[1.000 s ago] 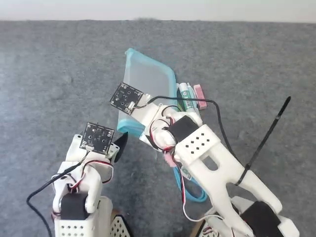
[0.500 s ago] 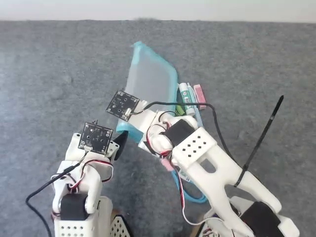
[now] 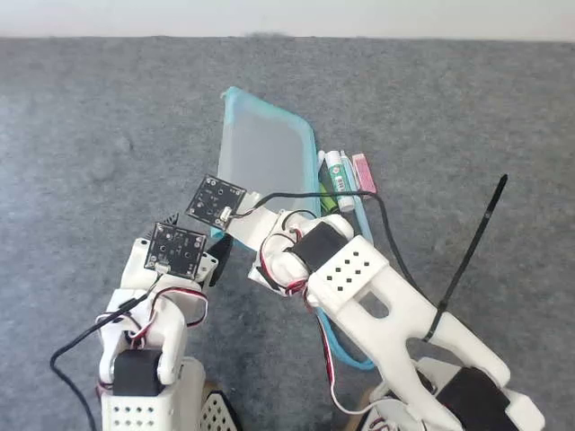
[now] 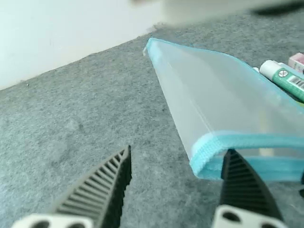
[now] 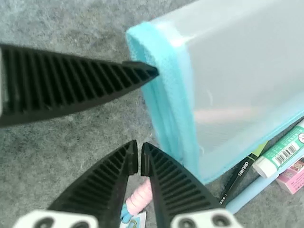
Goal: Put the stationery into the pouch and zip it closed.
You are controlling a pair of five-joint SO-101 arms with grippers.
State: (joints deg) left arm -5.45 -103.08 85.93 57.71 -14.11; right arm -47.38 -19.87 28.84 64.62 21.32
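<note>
High view is showing the pouch [image 3: 265,148] resting on the desk [image 3: 90,135], stationery [image 3: 346,175] beside it. At the pouch's corner the left claw [image 4: 179,154] is gaping open; the right claw [image 5: 139,145] is pressing shut beside its blue edge.

Bare grey mat [image 3: 99,135] lies open left of and beyond the pouch [image 3: 265,153], but stationery [image 3: 340,176] crowds its right edge, and the left gripper [image 4: 180,153] and right gripper [image 5: 139,144] block its near end.

Bright, even light — soft, faint shadows
</note>
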